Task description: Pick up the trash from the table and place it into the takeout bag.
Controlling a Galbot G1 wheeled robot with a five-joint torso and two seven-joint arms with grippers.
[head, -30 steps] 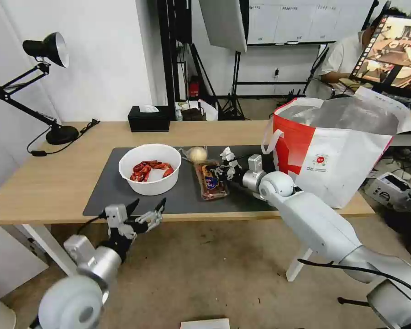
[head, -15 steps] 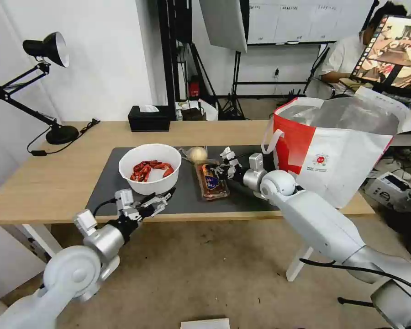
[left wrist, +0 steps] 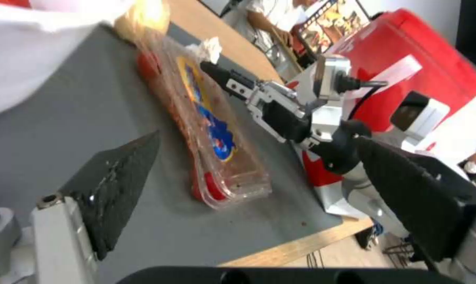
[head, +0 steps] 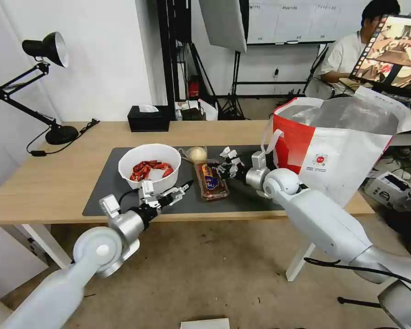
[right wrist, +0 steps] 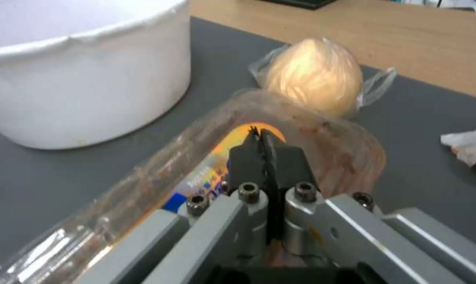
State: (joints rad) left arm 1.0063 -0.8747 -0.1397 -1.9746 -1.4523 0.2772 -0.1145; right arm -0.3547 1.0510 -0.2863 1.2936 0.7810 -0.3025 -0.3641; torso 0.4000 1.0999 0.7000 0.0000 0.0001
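Grey matting covers the middle of the light-wood worktop (head: 55, 183), and the trash lies on it. Right gripper (head: 222, 170): fingers pressed together, tips meeting with no gap, resting on the upper edge of the clear clamshell box (head: 211, 181); whether they pinch the plastic cannot be told. Just beyond these fingertips lies the wrapped beige bun (right wrist: 314, 77), touching the far end of the box; to one side of them, apart on the mat, sits the crumpled tissue (right wrist: 469, 144), and to the other side stands the white bowl (head: 150, 168) of red crayfish shells. Left gripper (head: 178, 192): fingers spread wide, holding nothing, poised low over the mat at the worktop's near edge, just beside the bowl's near wall. In the left wrist view the clamshell box lies ahead of the open left fingers (left wrist: 117, 185), with the right gripper beyond it. Behind the right arm, the white-and-red takeout bag (head: 338, 155) stands open at the end of the worktop, silver lining visible.
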